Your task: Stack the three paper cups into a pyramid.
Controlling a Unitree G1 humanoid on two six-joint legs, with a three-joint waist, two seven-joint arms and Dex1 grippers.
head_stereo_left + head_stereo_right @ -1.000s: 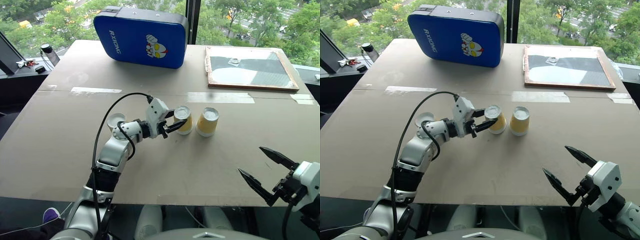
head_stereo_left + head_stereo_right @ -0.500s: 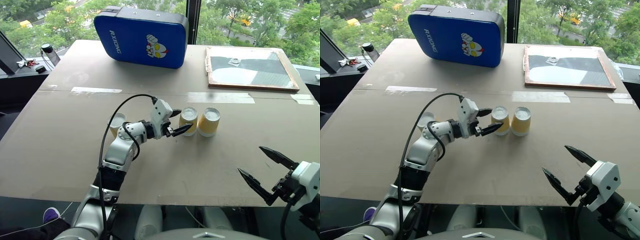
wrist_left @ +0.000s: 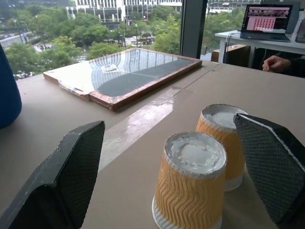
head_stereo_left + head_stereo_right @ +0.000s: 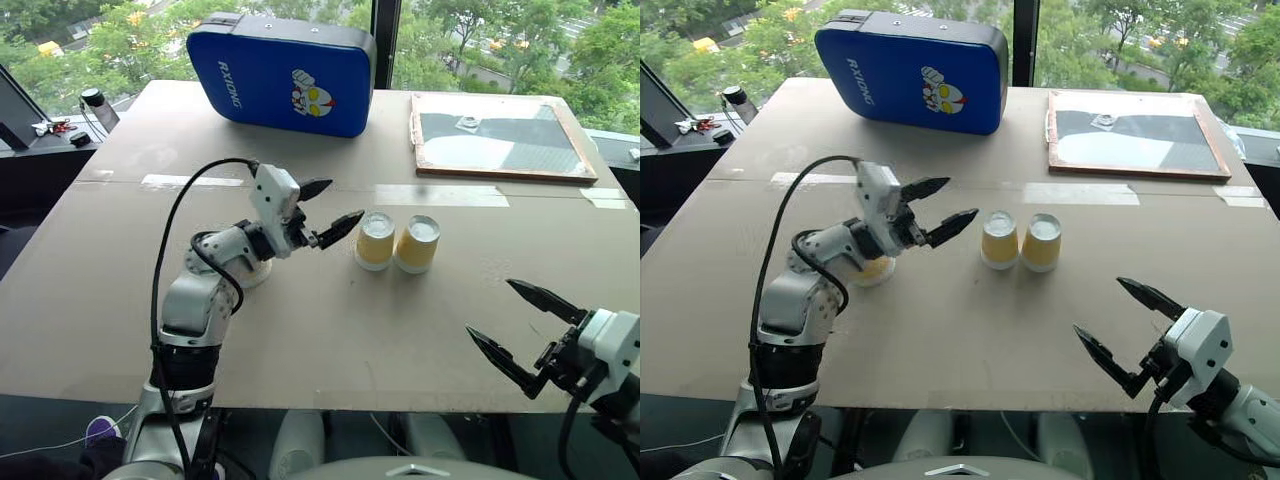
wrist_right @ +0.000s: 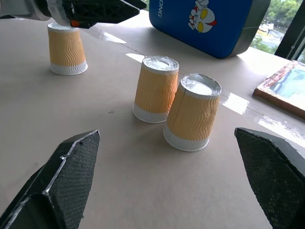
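Two of the three paper cups stand upside down and side by side at the table's middle: the left cup (image 4: 375,240) and the right cup (image 4: 417,243), close together. The third cup (image 4: 878,270) stands upside down further left, partly hidden behind my left arm; it also shows in the right wrist view (image 5: 66,53). My left gripper (image 4: 346,198) hangs open above the table, left of the pair, holding nothing. Near the table's front right edge, my right gripper (image 4: 489,307) is open and empty. No cup sits on another, so there is no pyramid.
A blue padded case (image 4: 280,72) lies at the back of the table, and a framed board (image 4: 495,135) at the back right. Tape strips cross the cardboard tabletop (image 4: 330,330). A person's hand (image 3: 276,62) rests by a laptop (image 3: 267,19) on another desk.
My left gripper let go of the left cup, leaving it beside the right one, then opened and rose up and to the left. The right gripper has barely moved.
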